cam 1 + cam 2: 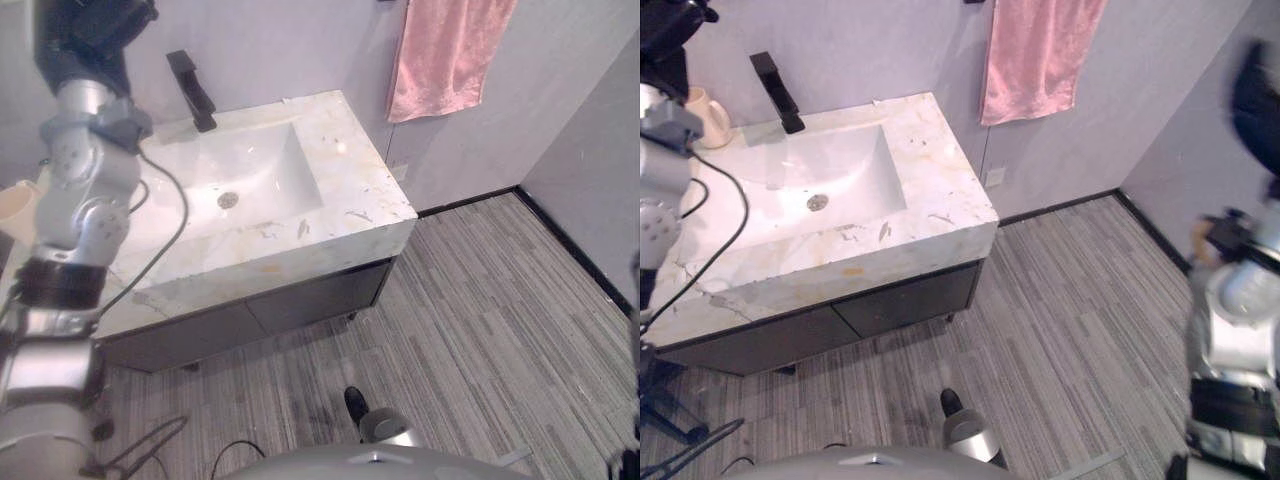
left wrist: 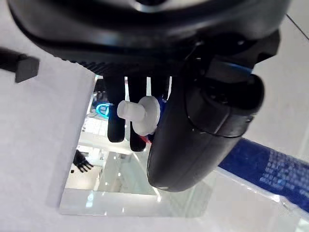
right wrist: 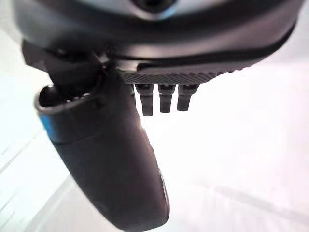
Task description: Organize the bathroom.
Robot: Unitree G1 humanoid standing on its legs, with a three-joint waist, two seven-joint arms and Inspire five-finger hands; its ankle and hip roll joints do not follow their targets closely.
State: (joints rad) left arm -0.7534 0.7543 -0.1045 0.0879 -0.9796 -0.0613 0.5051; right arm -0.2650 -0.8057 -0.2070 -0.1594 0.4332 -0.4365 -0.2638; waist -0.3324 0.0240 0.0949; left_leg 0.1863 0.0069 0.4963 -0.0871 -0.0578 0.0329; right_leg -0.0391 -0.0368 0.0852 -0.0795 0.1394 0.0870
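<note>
Nearest to you lies the floor (image 1: 480,330), laid in grey striped planks that run up to a dark skirting at the walls.

Beyond the floor stands one vanity desk (image 1: 940,215) with a marbled pale top and two dark cabinet doors (image 1: 900,300) set side by side beneath it. One white sink basin (image 1: 250,170) is sunk into the top, with one round drain (image 1: 228,200) at its middle.

At the back edge of the basin you see one black faucet (image 1: 192,90), upright, its spout reaching over the bowl. One cream cup (image 1: 705,115) stands on the desk just beside the faucet, at the rear left corner against the wall.

Farthest back, one pink towel (image 1: 445,55) hangs on the wall to the right of the desk, clear of the top.

Your left hand (image 2: 193,130) is raised above the desk's left end. In the left wrist view its fingers (image 2: 116,121) hang straight and hold a blue toothpaste tube; a white cap (image 2: 140,113) sits on its end.

Your right hand (image 3: 111,159) is held up at the right side, well apart from the desk. Its fingers (image 3: 164,99) appear as short stubs, but they are open, not curled.
</note>
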